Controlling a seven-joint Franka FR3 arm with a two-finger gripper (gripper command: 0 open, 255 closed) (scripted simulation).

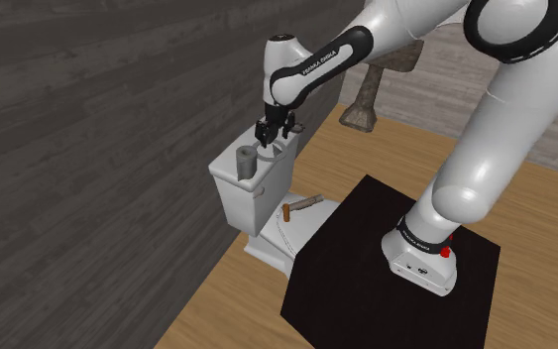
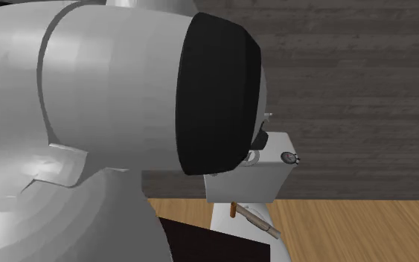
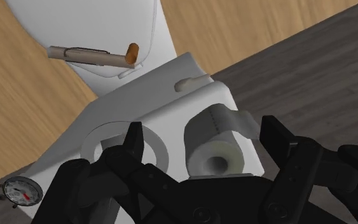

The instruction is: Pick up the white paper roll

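- Because the paper roll (image 3: 215, 143) stands upright on the lid of the toilet tank (image 3: 165, 95), hollow core facing up, a grip from above across its round sides looks the natural approach.
- The roll sits near one end of the lid, a loose tail of paper hanging off its side; it reads white in the wrist view, grey in the shoulder view.
- The jaws are open, spread wider than the roll, one on each side of it in the wrist view, touching nothing.
- In the shoulder view they hang above the tank, up and slightly right of the roll, so lowering around it is not yet done.
- The arm (image 1: 485, 129) rises from the stand (image 1: 366, 258), arches over and bends at the wrist so the jaws point steeply down.
- A round ring (image 3: 93, 147) and a small dial (image 3: 20, 191) share the lid beside the roll, so the descent probably has to avoid them.
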